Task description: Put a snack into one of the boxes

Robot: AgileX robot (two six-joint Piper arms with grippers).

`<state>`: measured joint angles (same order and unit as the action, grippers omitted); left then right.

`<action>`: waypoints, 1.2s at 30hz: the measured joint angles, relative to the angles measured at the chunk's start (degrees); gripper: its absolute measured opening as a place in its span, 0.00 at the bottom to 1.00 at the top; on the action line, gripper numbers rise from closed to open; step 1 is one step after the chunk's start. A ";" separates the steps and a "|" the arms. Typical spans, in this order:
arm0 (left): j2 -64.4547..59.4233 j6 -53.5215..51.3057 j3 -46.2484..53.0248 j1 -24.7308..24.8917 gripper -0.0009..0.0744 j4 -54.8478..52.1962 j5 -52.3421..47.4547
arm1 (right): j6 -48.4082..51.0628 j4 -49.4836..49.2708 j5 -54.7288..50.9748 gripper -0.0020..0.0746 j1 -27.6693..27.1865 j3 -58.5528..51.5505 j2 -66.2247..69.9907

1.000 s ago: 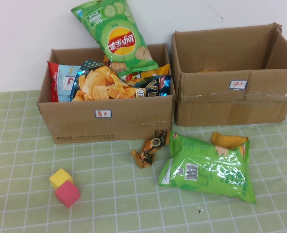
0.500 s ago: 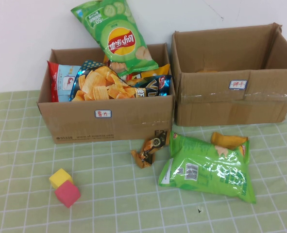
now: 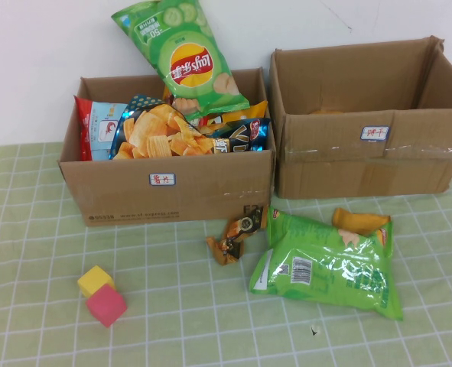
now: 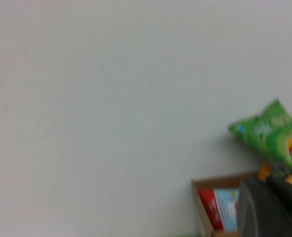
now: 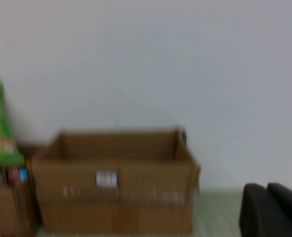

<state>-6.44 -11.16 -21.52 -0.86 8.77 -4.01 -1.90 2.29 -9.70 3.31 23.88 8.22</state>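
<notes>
A green chip bag (image 3: 329, 262) lies flat on the checked cloth in front of the right box (image 3: 367, 122). A small brown snack packet (image 3: 236, 235) lies beside it, below the left box (image 3: 168, 183). The left box is full of snack bags, and a green Lay's bag (image 3: 183, 57) sticks up from it. The right box looks nearly empty. Neither gripper shows in the high view. My left gripper (image 4: 267, 185) is off to the left, raised, facing the wall and the left box (image 4: 200, 202), fingers together. My right gripper (image 5: 267, 190) faces the right box (image 5: 116, 182) from a distance, fingers together.
A yellow block (image 3: 95, 280) and a pink block (image 3: 106, 305) sit together on the cloth at the front left. A white wall stands right behind both boxes. Labels are stuck on both box fronts.
</notes>
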 joint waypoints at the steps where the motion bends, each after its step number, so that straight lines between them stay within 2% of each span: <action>1: -1.08 -0.13 -0.39 0.00 0.01 0.00 -2.23 | 0.12 0.00 -4.36 0.04 0.00 0.00 1.51; 6: -4.76 -0.59 -0.51 0.00 0.01 -0.61 -12.30 | 1.00 -0.23 -20.22 0.04 0.00 -1.03 10.54; 9: -5.21 -0.83 -0.61 0.00 0.01 -0.61 -15.39 | 1.19 -1.31 -22.78 0.04 0.00 -1.53 14.48; 20: -5.62 -1.08 -0.72 0.00 0.01 -0.61 -24.85 | 1.90 -3.31 -19.88 0.04 0.00 -1.53 26.59; 25: -9.06 -0.85 -0.72 0.00 0.01 -0.06 -32.33 | 11.65 -10.99 -13.96 0.05 2.43 -1.53 34.56; 28: -12.52 -0.72 -0.72 0.00 0.01 0.89 -34.74 | 22.32 -17.95 -10.93 0.13 6.04 -1.40 39.56; 31: -15.15 -0.59 -0.72 0.00 0.01 1.70 -34.46 | 28.61 -24.47 -9.32 0.27 9.62 0.17 45.52; 36: -16.31 -0.23 -0.72 0.00 0.01 3.43 -33.15 | 31.16 -33.59 -7.70 0.67 12.96 6.85 58.62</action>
<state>-22.75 -11.39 -22.24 -0.86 12.20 -37.16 29.26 -31.30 -17.39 16.27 30.73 66.84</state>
